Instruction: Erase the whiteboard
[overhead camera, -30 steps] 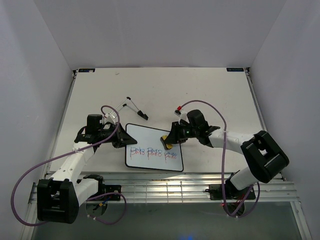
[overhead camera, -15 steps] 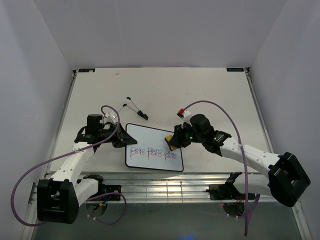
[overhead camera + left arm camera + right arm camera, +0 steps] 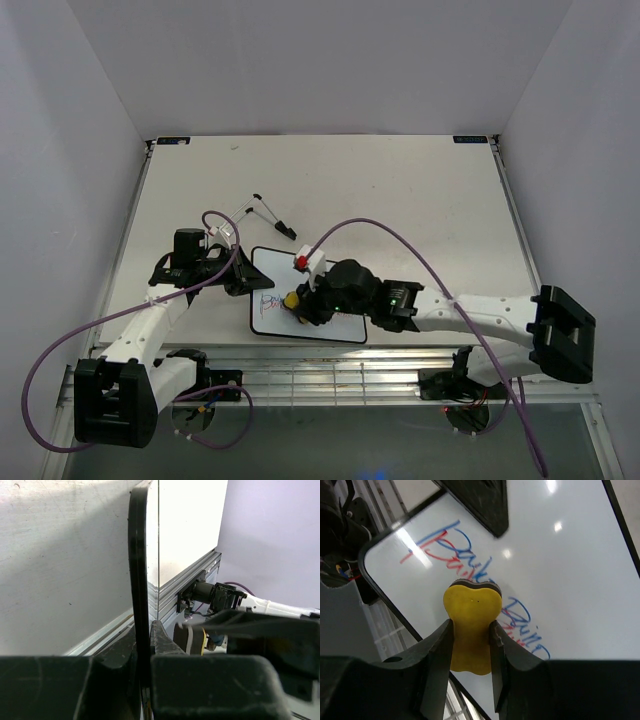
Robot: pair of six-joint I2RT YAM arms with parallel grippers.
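The whiteboard, white with a thin black frame, is held with its left edge raised, near the table's front edge. My left gripper is shut on its left edge; in the left wrist view the black frame runs between the fingers. My right gripper is shut on the yellow bone-shaped eraser and holds it just over the board's left part. In the right wrist view the eraser sits between red-and-blue handwriting on both sides. The right arm hides the board's right half from above.
A thin white-and-black tool lies on the table behind the board. A ribbed aluminium rail runs along the near edge. Purple cables loop over both arms. White walls enclose the table.
My right gripper has moved the eraser leftward over the board, from its right-middle to its left part. The left gripper and the board have stayed put.
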